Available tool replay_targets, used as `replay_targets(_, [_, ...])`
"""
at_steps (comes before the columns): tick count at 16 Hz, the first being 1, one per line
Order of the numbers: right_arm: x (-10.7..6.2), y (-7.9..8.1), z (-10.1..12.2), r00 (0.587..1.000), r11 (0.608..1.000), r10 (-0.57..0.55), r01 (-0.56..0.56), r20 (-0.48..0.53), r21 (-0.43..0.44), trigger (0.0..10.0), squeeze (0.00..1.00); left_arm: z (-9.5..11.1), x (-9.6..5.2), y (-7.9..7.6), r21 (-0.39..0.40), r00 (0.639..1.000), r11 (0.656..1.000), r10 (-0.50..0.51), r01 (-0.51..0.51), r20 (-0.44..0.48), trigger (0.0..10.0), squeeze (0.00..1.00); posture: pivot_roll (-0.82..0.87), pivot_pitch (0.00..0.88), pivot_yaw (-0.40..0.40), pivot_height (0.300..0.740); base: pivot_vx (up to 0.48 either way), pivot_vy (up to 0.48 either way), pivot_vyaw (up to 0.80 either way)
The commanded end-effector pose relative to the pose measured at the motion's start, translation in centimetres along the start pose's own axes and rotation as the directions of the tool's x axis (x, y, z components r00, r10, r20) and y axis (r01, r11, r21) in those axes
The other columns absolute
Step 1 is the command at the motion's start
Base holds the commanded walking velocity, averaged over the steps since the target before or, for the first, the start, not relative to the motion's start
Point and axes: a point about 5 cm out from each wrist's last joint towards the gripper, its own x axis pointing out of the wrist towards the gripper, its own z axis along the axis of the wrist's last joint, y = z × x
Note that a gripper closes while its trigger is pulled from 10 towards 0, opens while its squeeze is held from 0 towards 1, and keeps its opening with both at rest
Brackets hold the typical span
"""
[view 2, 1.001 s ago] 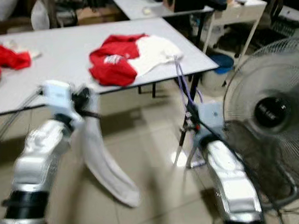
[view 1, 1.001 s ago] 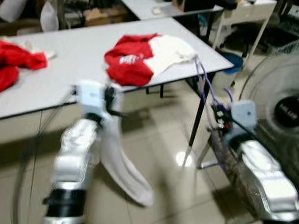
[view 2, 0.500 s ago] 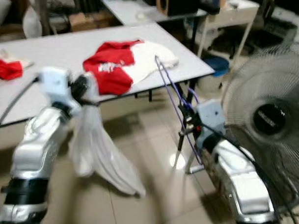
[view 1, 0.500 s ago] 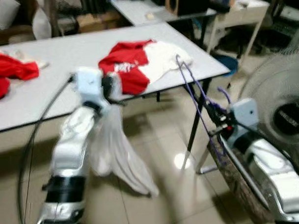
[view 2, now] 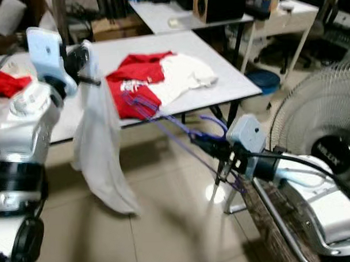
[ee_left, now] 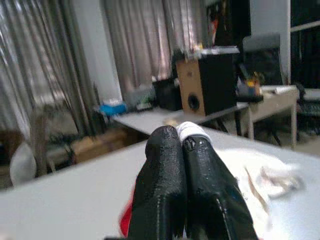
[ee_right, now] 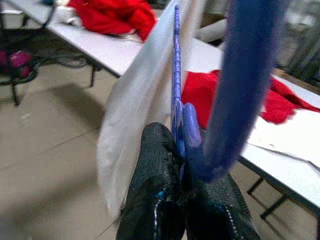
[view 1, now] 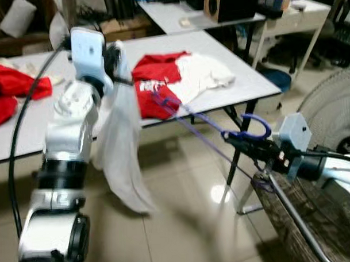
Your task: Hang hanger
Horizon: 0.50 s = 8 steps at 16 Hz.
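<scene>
Mid-task beside the grey bench [view 1: 177, 42]: my right gripper [view 1: 235, 137] has its fingers pinched tight on the neck of a blue wire hanger [view 1: 209, 121], just below the hook, with the hanger's frame reaching out ahead of me toward a white garment [view 1: 121, 144]. My left gripper [view 1: 116, 55] is raised high, its fingers pressed together on the top edge of that white cloth, which drops in a long fold toward the tiled floor [view 1: 178, 223].

In the right wrist view the hanger's wire runs up against the hanging cloth, but I cannot tell whether its tip is inside the garment or only lying alongside it. By my reading, both pickups are done: hanger in one gripper, garment in the other. What remains is the larger part. The hanger's shoulders are not seated in the garment as far as I can see, and a metal rail is in sight beneath my right gripper.

On the bench behind, a red and white shirt [view 1: 179, 76] lies crumpled near the corner, with more red clothing [view 1: 12, 90] at the far left. A standing fan [view 2: 319, 137] sits close on my right, behind the right arm.
</scene>
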Motion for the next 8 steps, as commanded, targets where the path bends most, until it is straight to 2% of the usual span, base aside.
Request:
replay_targets(1, [0.4,0.1,0.6,0.999,0.999,0.046,-0.046,0.017,-0.022,10.0,0.0,0.3,0.0,1.2,0.019,1.0,0.999,0.025,-0.026,0.003,10.0,0.0,-0.13,0.0,0.007,0.74,0.337,0.0,0.0])
replay_targets(4, [1.1,-0.4,1.0,0.999,0.997,0.043,-0.041,0.018,-0.064,10.0,0.0,0.8,0.5,1.5,0.021,1.0,1.0,0.019,-0.02,0.023,10.0,0.0,-0.13,0.0,-0.001,0.74,0.346,0.0,0.0])
replay_targets(8, [2.2,0.2,0.7,0.998,0.996,0.051,-0.05,0.02,-0.076,10.0,0.0,0.9,0.8,1.5,-0.003,1.0,1.0,0.005,-0.005,0.028,10.0,0.0,-0.12,0.0,-0.007,0.74,0.392,0.0,0.8])
